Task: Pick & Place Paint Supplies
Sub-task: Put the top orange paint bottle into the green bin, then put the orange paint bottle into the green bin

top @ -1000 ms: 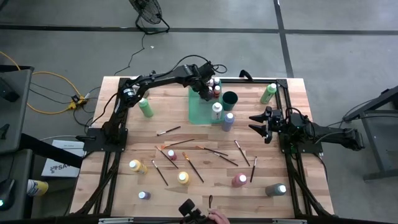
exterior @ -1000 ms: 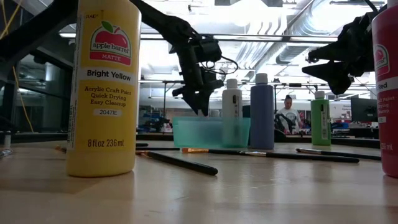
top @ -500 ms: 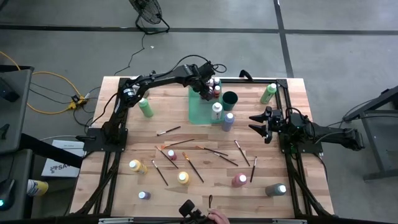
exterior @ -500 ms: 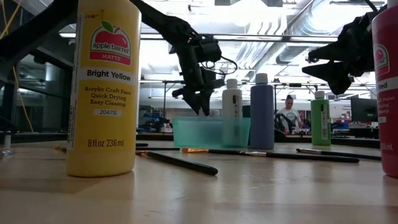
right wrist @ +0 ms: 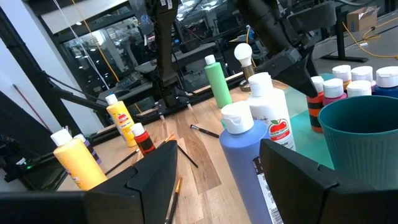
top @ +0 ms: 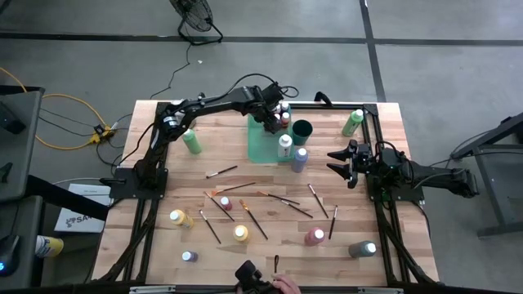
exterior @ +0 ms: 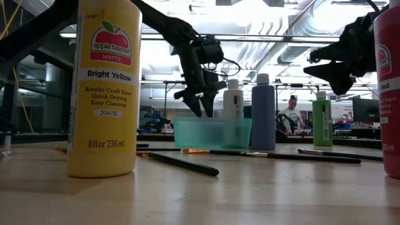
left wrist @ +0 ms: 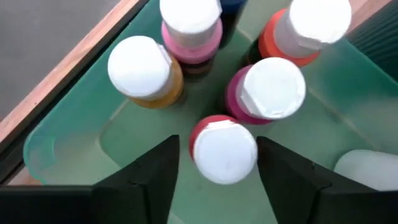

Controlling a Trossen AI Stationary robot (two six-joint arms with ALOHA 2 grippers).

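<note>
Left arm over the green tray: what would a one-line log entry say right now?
left gripper: fingers open around red bottle | green tray: small bottles inside | right gripper: open, waiting

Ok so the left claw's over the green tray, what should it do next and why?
Probably lift straight up. The left claw stands open around the red bottle, which already sits in the green tray among other bottles, so the placing looks done. Right claw waits open.

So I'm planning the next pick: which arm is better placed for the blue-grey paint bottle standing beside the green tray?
Probably the right. Its open tool faces the blue-grey paint bottle across bare table, while the left tool hangs over small bottles in the green tray.
</note>
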